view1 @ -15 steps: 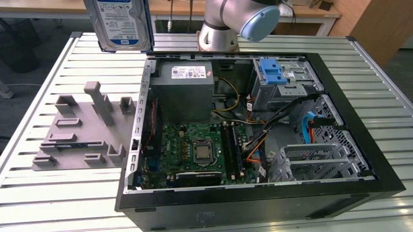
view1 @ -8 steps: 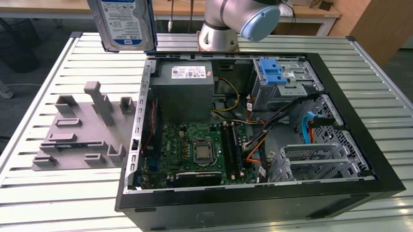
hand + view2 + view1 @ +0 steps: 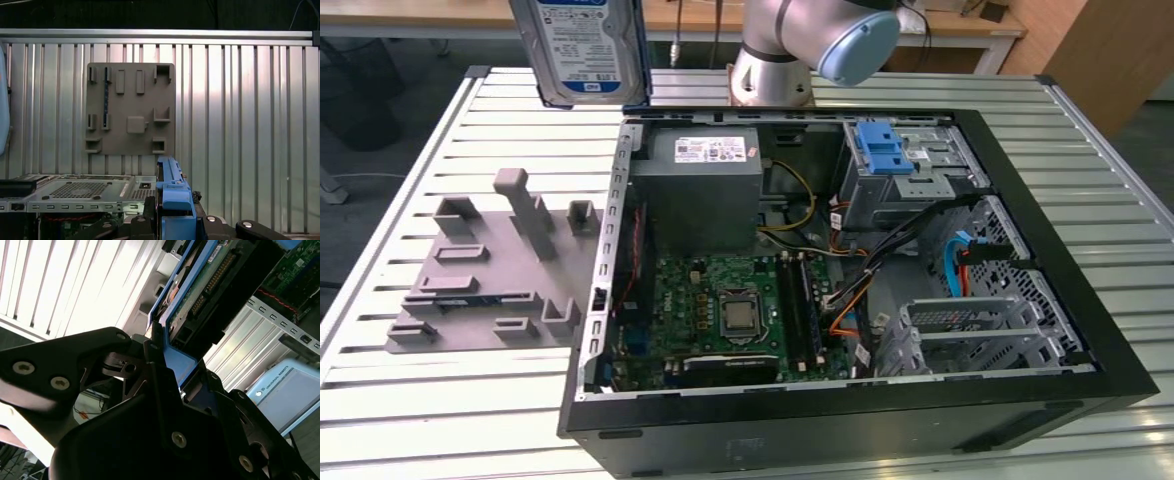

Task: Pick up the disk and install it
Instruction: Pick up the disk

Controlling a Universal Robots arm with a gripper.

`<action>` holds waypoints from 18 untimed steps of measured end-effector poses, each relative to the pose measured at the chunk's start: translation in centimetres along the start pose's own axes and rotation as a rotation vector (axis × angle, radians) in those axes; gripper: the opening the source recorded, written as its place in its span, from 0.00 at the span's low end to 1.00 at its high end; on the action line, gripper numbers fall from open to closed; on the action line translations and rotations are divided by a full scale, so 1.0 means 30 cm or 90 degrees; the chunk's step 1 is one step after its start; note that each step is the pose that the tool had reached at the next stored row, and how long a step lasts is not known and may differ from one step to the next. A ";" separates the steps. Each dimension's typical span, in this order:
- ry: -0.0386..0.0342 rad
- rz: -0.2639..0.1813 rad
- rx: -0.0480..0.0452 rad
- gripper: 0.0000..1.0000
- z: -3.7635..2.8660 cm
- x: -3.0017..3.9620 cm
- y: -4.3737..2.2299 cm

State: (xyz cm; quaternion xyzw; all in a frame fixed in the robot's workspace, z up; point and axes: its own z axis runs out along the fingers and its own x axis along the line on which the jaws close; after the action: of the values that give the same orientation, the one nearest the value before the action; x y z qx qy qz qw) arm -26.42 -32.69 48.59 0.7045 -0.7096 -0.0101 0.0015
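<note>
The disk [image 3: 583, 45] hangs upright in the air above the slatted table, behind the open computer case toward the exterior view's left; its blue-and-white label faces the camera. In the second wrist view my gripper [image 3: 172, 352] is shut on the disk [image 3: 200, 285], its black fingers [image 3: 152, 360] clamping the blue carrier frame from both sides. The first wrist view shows the disk [image 3: 172, 192] edge-on between the fingers, high above the table.
The open computer case [image 3: 1041, 250] lies on the table, with a grey power supply box [image 3: 700, 185], a motherboard [image 3: 734, 310] and a blue ridged clip [image 3: 887, 150] in the drive bay. A grey fixture plate [image 3: 494, 270] lies beside it. The arm's base [image 3: 814, 40] stands behind.
</note>
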 end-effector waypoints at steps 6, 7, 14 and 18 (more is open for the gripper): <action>0.0000 0.000 0.0000 0.36 0.000 0.000 -0.019; 0.0000 0.000 0.0000 0.36 0.000 0.000 -0.022; 0.0000 0.000 0.0000 0.36 -0.001 0.000 -0.039; 0.0000 0.000 0.0000 0.36 -0.001 0.000 -0.051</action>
State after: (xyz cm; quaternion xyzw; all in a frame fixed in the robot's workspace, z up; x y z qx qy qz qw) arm -24.90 -32.69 48.59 0.7045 -0.7096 -0.0101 0.0015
